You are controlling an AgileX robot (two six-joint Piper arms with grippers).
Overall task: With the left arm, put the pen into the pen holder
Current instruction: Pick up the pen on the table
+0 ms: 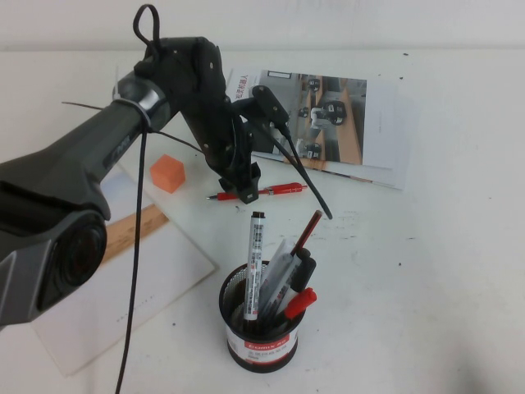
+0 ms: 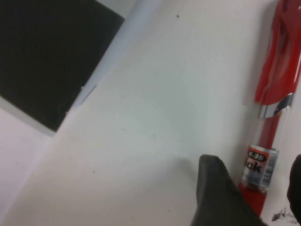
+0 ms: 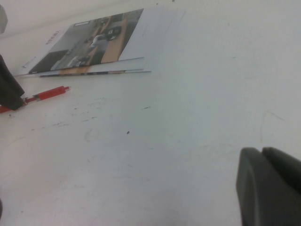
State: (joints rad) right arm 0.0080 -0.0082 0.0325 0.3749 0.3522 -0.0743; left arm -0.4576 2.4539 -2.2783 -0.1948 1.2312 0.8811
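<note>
Pen [image 1: 261, 192] between left gripper [image 1: 244, 192] fingers [image 2: 221, 197]

Plain white table [image 1: 443, 271], evenly lit

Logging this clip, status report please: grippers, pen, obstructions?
Left gripper down at slim red click pen, fingers straddling it. Right gripper parked higher, shut. Black mesh pen holder already crowded.

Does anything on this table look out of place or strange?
Only the slim red click pen: it lies flat on the table, not in the black mesh pen holder. The left gripper straddles it; the right gripper rests apart.
</note>
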